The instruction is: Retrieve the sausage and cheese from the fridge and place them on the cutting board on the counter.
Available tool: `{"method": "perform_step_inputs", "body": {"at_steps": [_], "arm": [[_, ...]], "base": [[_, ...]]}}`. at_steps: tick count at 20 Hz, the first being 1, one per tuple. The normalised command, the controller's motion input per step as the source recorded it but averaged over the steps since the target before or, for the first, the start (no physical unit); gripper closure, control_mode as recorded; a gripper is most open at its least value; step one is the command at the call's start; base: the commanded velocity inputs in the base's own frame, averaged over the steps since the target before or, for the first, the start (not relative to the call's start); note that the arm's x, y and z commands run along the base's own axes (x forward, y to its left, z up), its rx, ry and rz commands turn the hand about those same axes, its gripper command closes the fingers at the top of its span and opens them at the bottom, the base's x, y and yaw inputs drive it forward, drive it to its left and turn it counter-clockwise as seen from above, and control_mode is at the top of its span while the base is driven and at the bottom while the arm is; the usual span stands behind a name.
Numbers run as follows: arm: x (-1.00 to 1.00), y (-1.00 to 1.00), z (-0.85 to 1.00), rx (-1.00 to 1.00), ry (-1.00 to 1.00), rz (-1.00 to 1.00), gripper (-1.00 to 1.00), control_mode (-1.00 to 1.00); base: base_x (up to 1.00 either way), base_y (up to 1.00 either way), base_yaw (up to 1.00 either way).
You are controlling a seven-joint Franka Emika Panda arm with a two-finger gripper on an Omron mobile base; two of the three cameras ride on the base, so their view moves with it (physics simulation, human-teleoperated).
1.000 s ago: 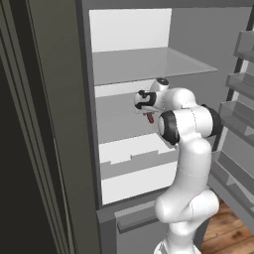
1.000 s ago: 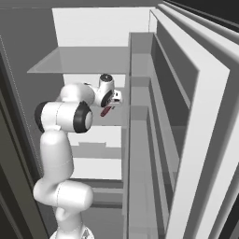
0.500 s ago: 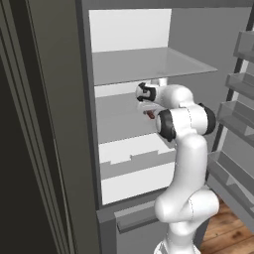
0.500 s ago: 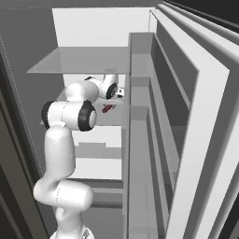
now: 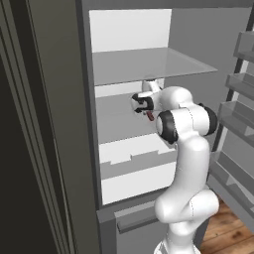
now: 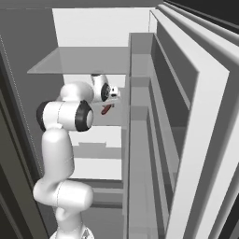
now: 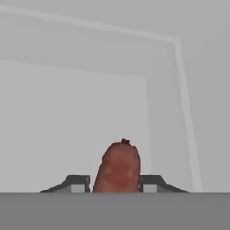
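My gripper [image 5: 147, 112] is inside the open fridge [image 5: 64, 124], just under its glass shelf [image 5: 149, 64], and is shut on the sausage [image 5: 150, 116]. The sausage is a short reddish-brown cylinder that hangs down from the fingers above the lower shelf. From the right base view the gripper [image 6: 110, 103] holds the sausage [image 6: 106, 110] close to the door's inner edge. In the hand view the sausage [image 7: 117, 167] stands between the two fingertips of the gripper [image 7: 114, 183], above the grey lower shelf. The cheese, the cutting board and the counter are out of view.
The open fridge door with its stacked bins [image 5: 238, 114] stands close on the right, and its tall grey edge [image 6: 135, 140] is beside the hand. White drawers [image 5: 134, 163] lie below the arm. A strip of wooden floor [image 5: 228, 223] shows at the lower right.
The hand has turned and shifted slightly under the glass shelf, with the sausage still held. The elbow has barely moved.
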Motion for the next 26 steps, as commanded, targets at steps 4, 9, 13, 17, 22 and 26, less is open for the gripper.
{"method": "perform_step_inputs", "body": {"at_steps": [4,9,13,17,22,26], "arm": [[-0.61,-0.03,-0.73,-0.05,-0.21,0.0,1.0,-1.0],[-0.6,0.0,-0.1,0.11,-0.2,0.0,1.0,-1.0],[-0.69,0.0,0.11,0.11,-0.25,0.0,1.0,-1.0],[-0.85,0.0,0.29,0.07,-0.25,0.0,1.0,-1.0],[-0.89,-0.07,0.9,0.04,-0.11,0.0,1.0,-1.0],[-0.75,-0.21,1.0,0.01,0.0,0.0,1.0,-1.0]], "base": [[0.0,0.0,0.0],[0.0,0.0,0.0],[0.0,0.0,0.0],[0.0,0.0,0.0],[0.0,0.0,0.0],[0.0,0.0,0.0]]}}
